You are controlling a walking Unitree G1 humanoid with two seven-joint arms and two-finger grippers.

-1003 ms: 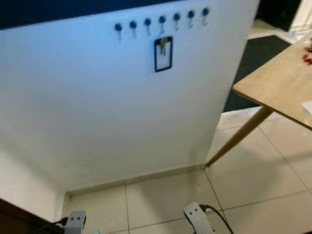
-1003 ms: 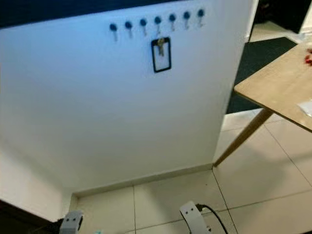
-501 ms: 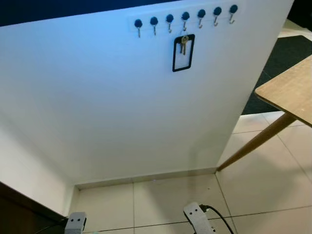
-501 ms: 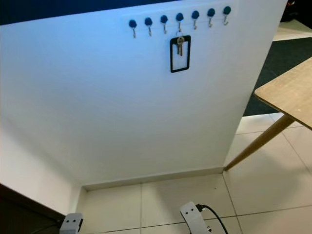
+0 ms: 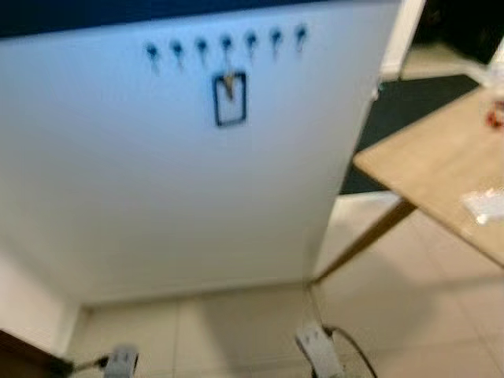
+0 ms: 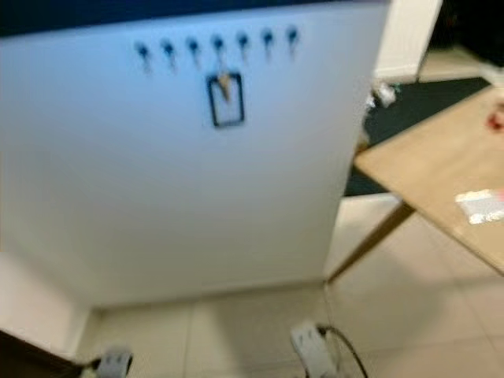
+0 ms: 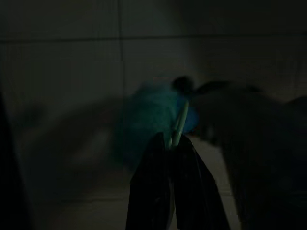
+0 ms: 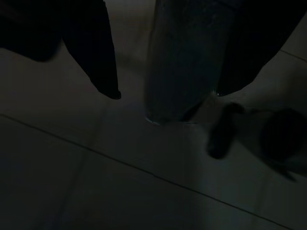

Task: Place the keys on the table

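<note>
1. White wall (image 5: 197, 197) filled most of the blurry head views, with a row of blue hooks (image 5: 226, 42) near its top.
2. Keys (image 5: 228, 83) hung from one middle hook, inside a black rectangular frame (image 5: 229, 100), well apart from the wooden surface (image 5: 429, 169) off to the right.
3. Some white paper (image 5: 488, 203) lay on that surface.
4. Tiled floor (image 5: 236, 331) sat below, with the robot's own white arms.
5. Left claw (image 7: 171, 143) looked clenched in its dark wrist view, moving over the floor.
6. Right claw (image 8: 165, 93) was released, fingers spread wide, also moving above the tiles.
</note>
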